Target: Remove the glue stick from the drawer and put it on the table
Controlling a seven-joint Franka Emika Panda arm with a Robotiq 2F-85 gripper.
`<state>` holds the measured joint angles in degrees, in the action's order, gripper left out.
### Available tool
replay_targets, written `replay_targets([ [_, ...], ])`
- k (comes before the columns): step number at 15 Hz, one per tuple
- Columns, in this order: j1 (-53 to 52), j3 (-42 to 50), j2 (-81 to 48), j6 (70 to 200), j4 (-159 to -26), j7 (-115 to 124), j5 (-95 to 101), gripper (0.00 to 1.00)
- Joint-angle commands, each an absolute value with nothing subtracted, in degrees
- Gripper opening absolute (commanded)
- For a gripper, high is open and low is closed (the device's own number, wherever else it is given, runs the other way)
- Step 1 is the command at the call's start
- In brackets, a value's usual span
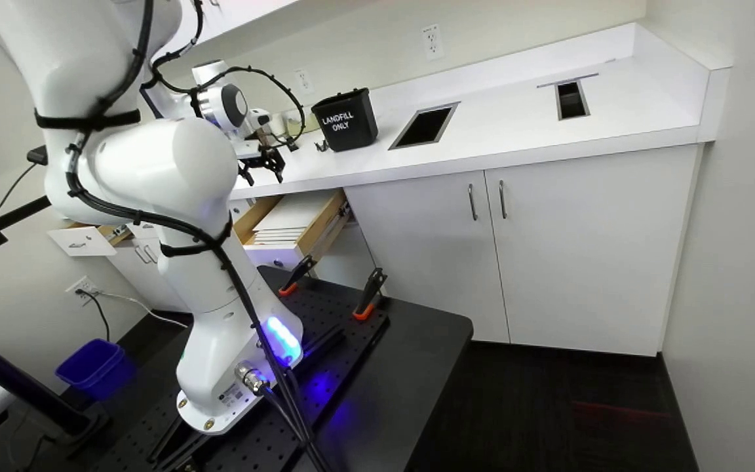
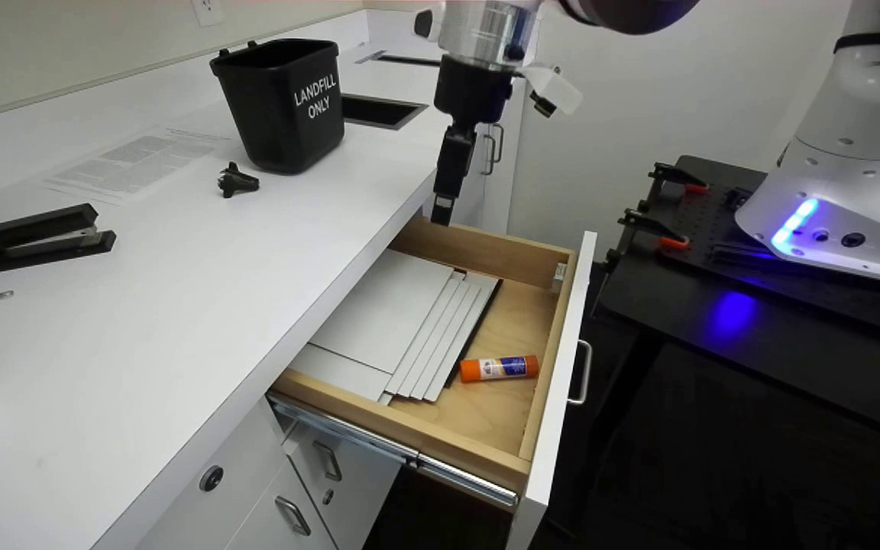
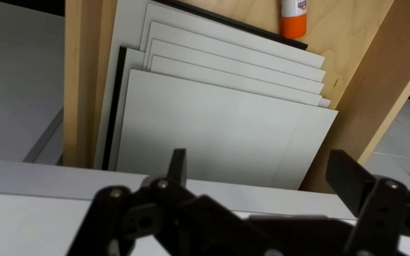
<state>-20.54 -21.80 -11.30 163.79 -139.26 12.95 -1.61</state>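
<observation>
The orange glue stick [image 2: 499, 368] with a white and blue label lies on the wooden floor of the open drawer [image 2: 561, 397], near its white front. It also shows, cut off by the top edge, in the wrist view [image 3: 293, 22]. It is hidden in the exterior view that shows the drawer [image 1: 325, 229] from its side. The table is the white countertop [image 2: 203, 321], also in an exterior view [image 1: 515, 124]. My gripper [image 2: 442, 210] is open and empty, above the drawer's back part by the countertop edge. Its fingers [image 3: 256, 156] are wide apart, away from the glue stick.
Several pale flat boards [image 2: 386, 305] lie in the drawer beside the glue stick. On the countertop are a black landfill bin [image 2: 279, 107], a black stapler [image 2: 27, 237], a small black staple remover [image 2: 237, 181] and papers [image 2: 134, 160]. The robot's black platform [image 2: 715, 321] faces the drawer.
</observation>
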Motion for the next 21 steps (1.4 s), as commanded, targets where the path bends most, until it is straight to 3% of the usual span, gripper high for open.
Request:
replay_targets([
  [1,-22.9,-19.6,-17.7,167.1,-137.8,16.1,-2.3,1.00],
  [10,-28.1,-20.2,-24.4,160.3,-136.2,24.3,-10.8,1.00],
  [21,-29.4,-18.3,-24.9,162.0,-136.4,23.3,-8.1,1.00],
])
